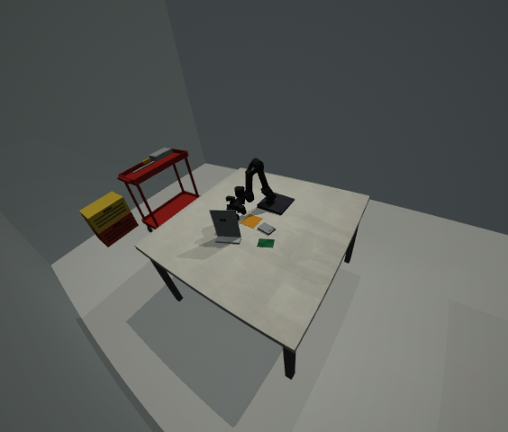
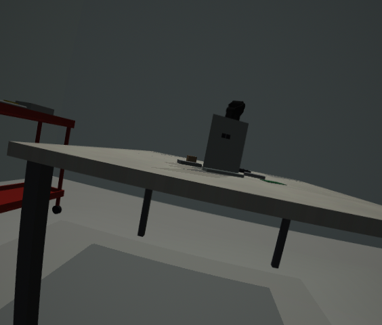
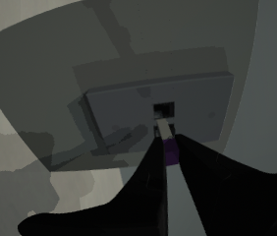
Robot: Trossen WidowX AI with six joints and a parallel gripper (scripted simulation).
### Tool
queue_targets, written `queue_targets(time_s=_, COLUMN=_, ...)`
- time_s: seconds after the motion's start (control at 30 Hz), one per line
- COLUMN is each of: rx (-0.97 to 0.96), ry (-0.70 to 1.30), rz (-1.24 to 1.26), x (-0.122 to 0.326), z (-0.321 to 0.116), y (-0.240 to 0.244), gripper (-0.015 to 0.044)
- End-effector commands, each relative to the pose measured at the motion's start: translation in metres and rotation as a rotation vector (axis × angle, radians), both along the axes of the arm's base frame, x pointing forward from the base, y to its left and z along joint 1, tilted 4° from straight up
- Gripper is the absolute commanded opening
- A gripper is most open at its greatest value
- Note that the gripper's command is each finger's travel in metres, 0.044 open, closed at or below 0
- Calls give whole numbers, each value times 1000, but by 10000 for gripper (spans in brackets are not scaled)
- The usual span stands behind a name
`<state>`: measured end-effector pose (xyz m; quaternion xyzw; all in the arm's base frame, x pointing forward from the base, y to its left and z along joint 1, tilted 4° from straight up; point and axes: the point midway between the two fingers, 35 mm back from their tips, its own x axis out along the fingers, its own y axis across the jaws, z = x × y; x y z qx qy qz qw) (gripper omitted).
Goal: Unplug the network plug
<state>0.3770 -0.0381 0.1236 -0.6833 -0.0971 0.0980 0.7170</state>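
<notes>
My gripper [image 3: 168,142] is shut on the network plug [image 3: 172,151], with its purple body between the fingertips. The plug's pale front end points at the upright grey panel [image 1: 226,225] [image 2: 224,150] [image 3: 124,110]. In the wrist view this end overlaps the space between two dark socket openings and seems to stand out in front of the panel face. The thin tab cannot be made out. In the top view the hand is behind the panel, on the arm's side. An orange square [image 1: 250,220] lies flat on the table between the arm's base and the panel.
A small grey box [image 1: 266,228] and a green patch [image 1: 266,242] [image 2: 274,182] lie beside the orange square. The arm's dark base plate [image 1: 282,204] is behind them. A small brown block [image 2: 191,158] shows left of the panel. A red cart [image 1: 154,167] stands beyond the table.
</notes>
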Motion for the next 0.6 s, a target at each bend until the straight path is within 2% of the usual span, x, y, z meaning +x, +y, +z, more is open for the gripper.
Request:
queue_targets(time_s=0.0, rx=3, ry=3, rz=5, x=-3, z=-1, y=-1, gripper=0)
queue_targets(time_s=0.57, rx=3, ry=4, rz=5, x=-11, z=-1, y=-8, gripper=0)
